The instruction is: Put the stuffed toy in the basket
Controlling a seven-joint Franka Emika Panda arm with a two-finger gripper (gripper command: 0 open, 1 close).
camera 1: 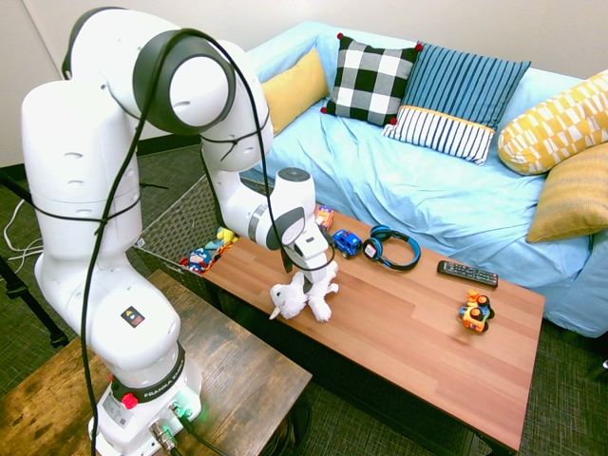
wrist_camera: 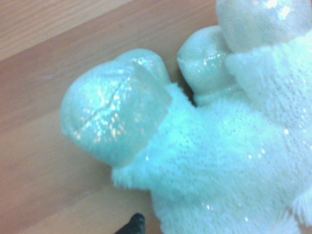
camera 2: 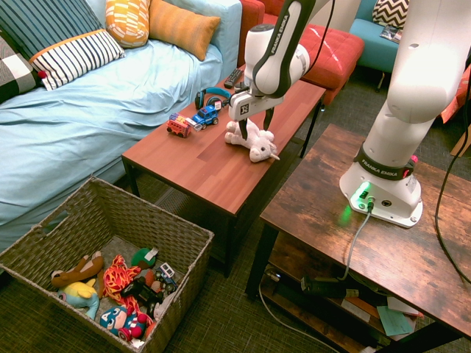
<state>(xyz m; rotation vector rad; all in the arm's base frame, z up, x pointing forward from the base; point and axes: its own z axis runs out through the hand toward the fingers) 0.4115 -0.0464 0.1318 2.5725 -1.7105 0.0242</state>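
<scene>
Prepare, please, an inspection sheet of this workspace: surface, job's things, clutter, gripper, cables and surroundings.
Surface: wooden coffee table, no spill seen.
Job's things: white stuffed animal lying on the table; wicker basket on the floor beyond the table's end, holding other toys.
Clutter: headphones, remote control, blue toy truck, red toy vehicle and orange toy, all on the table.
Gripper: open, fingers pointing down, still above the stuffed animal; grip not yet closed.
Cables: black one looped along the arm; on the coffee table, nothing seen.
Surroundings: sofa with light-blue cover and cushions beside the table.
</scene>
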